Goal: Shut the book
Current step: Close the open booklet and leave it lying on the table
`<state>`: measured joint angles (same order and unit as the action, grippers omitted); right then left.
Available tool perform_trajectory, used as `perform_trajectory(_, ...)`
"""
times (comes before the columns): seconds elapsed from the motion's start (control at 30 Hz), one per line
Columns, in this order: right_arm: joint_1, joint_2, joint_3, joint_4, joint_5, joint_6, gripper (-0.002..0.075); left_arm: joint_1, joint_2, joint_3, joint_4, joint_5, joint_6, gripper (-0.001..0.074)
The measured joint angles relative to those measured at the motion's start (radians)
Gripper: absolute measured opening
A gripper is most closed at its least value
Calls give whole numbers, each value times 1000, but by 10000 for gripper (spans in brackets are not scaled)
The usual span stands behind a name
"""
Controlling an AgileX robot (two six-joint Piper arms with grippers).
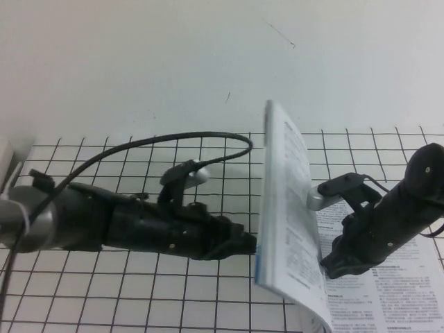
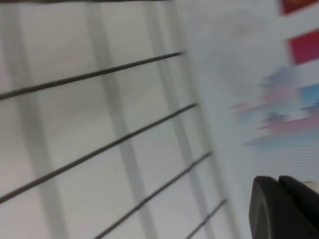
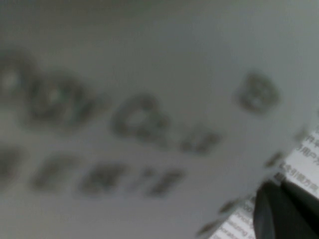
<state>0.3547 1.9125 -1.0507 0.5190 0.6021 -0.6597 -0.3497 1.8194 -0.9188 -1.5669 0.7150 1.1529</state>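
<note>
Book (image 1: 288, 201) half-raised on black-gridded white table (image 1: 139, 305) — left gripper (image 1: 252, 244) at its cover, right gripper (image 1: 326, 267) at its pages; grips unclear, print unreadable

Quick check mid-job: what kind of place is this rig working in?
Probably a lab test bench: a white grid-lined tabletop, a bare white wall behind, and a half-raised book, with the left gripper at its cover and the right gripper by its pages.

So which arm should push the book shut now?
Left. The left gripper sits against the cover side of the raised half of the book, so a push toward the right would probably tip it onto the flat pages. The right gripper is on the page side, in the way.
</note>
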Motion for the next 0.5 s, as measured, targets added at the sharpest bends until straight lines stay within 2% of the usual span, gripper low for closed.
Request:
perform_trajectory(0.13,0,0,0,-7,0,0,-3,-106,2,-88,-12,28,5,-4)
perform_trajectory(0.23,0,0,0,-6,2,2,-3,-151,2,-155,15,33,-22,-4)
perform_trajectory(0.5,-7,-20,2,-26,26,33,-3,-159,11,-236,139,29,-145,-4)
